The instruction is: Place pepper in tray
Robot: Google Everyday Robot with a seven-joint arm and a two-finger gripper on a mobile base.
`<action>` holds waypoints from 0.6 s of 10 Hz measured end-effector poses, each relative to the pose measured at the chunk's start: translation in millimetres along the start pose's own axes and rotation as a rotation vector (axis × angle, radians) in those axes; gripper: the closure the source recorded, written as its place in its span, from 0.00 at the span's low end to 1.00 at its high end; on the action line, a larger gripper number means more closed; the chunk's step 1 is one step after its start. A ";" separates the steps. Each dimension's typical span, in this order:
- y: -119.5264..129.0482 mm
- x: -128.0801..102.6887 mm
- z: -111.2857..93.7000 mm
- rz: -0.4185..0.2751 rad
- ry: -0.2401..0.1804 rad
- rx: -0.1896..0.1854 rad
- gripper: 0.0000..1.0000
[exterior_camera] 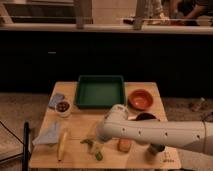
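Item: wooden counter (165,161), square top, its near edge running along the bottom of the frame, dark floor to left and right.

Tray (100,104): dark green, raised sides, set at the far middle edge of the counter, well apart from the pepper. We noted a band of bare wood between its near wall and the arm.

Pepper (98,155): dark green, lying on the counter in the lower middle of the frame, near the front edge and outside the tray. Only part of it showed; the rest lay under the gripper.

Gripper (97,145): at the end of the white arm (150,132), which entered from the right edge and crossed the lower right of the counter. It was lowered directly over the pepper. We could not tell whether it was clenched, released or grasping.

Yellow banana-like item (62,145): left of the pepper, apart from it.

Orange carrot piece (124,145): right of the pepper, just below the arm.

Blue cloth (49,135): at the left edge.

Small cup (63,107): left of the tray.

Orange bowl (140,99): right of the tray, near the far right corner.

Dark bowl (146,117): in front of the orange one, half hidden by the arm.
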 end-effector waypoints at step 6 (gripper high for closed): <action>-5.0 3.8 26.3 0.102 -0.069 0.012 0.20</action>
